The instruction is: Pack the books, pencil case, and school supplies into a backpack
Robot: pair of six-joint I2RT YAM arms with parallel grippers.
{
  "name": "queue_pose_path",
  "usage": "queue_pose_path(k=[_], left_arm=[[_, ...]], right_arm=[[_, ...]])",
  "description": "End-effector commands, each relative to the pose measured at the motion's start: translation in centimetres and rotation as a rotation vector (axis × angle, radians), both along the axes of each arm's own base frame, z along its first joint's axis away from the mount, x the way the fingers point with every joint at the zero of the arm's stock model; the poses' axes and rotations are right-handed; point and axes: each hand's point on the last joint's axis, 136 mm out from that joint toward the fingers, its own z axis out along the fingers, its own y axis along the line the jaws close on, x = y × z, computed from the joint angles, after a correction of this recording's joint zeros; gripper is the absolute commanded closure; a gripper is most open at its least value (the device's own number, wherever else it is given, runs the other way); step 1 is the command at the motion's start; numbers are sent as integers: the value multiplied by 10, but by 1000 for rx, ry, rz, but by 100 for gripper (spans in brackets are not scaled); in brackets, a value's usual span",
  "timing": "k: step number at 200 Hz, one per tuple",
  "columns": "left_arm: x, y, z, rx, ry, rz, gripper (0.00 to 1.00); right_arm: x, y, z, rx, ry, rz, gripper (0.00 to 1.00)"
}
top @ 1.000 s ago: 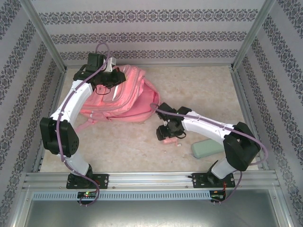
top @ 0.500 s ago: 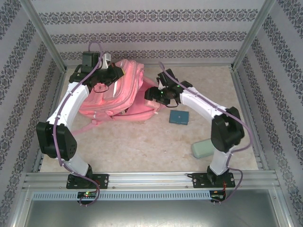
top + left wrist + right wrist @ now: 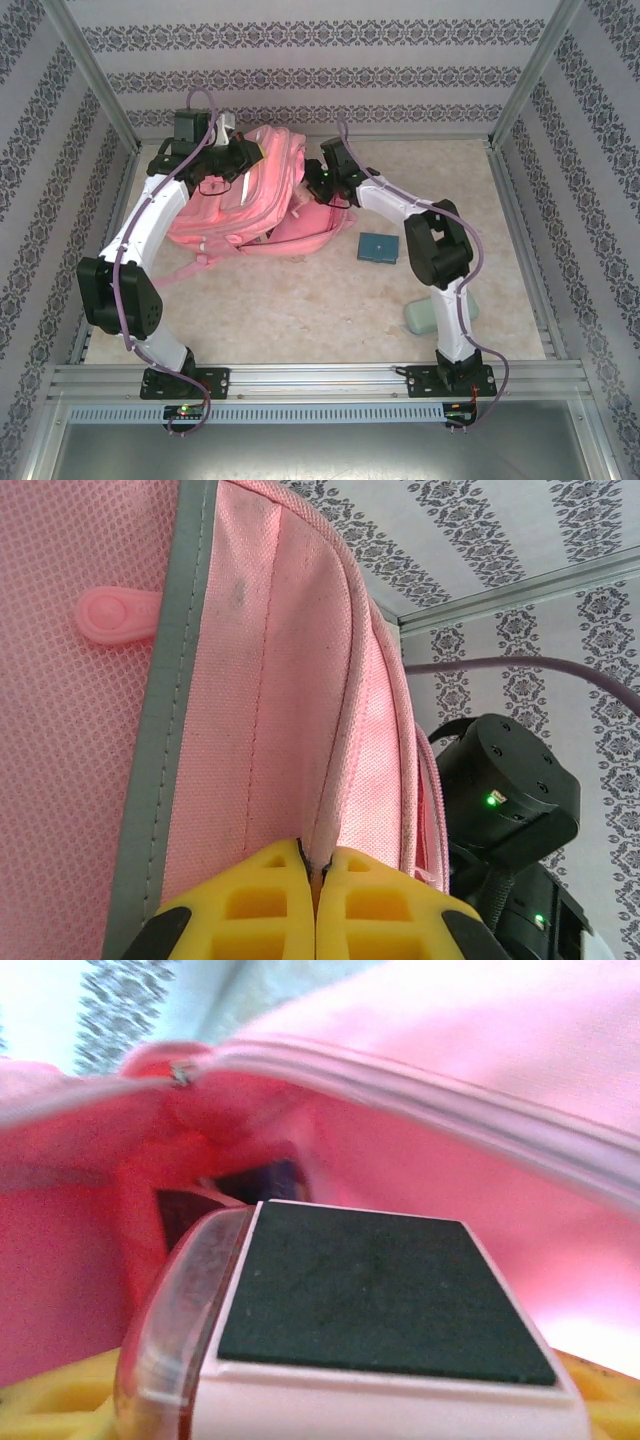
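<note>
Where the top camera looked down, the pink backpack [image 3: 245, 205] lay at the back left of the table [image 3: 300, 300], the left gripper [image 3: 228, 160] at its top edge and the right gripper [image 3: 322, 182] at its right side. In the left wrist view, yellow fingers [image 3: 250, 900] were pinched tight on a pink fabric seam beside grey-edged mesh. In the right wrist view, the jaws stood partway apart, clamping a pink boxy thing [image 3: 350, 1300] with a dark top at the bag's mouth.
</note>
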Motion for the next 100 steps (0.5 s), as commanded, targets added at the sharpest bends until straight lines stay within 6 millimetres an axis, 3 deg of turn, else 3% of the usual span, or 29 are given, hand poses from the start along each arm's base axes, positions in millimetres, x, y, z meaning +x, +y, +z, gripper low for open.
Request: queue_pose_path(k=[1,38,69,100], left_arm=[[-14,-11,68,-76,-202,-68,100],[-13,-11,67,-71,-200,-69,100],[-12,-11,65,-64,-197,-69,100],[-9,-12,62,-65,-189,-73,100]], right_arm=[[23,23,41,198,-71,-71,44],[25,38,25,159,-7,-72,47],[16,33,0,122,73,-118,40],[16,35,-1,110,60,-115,37]])
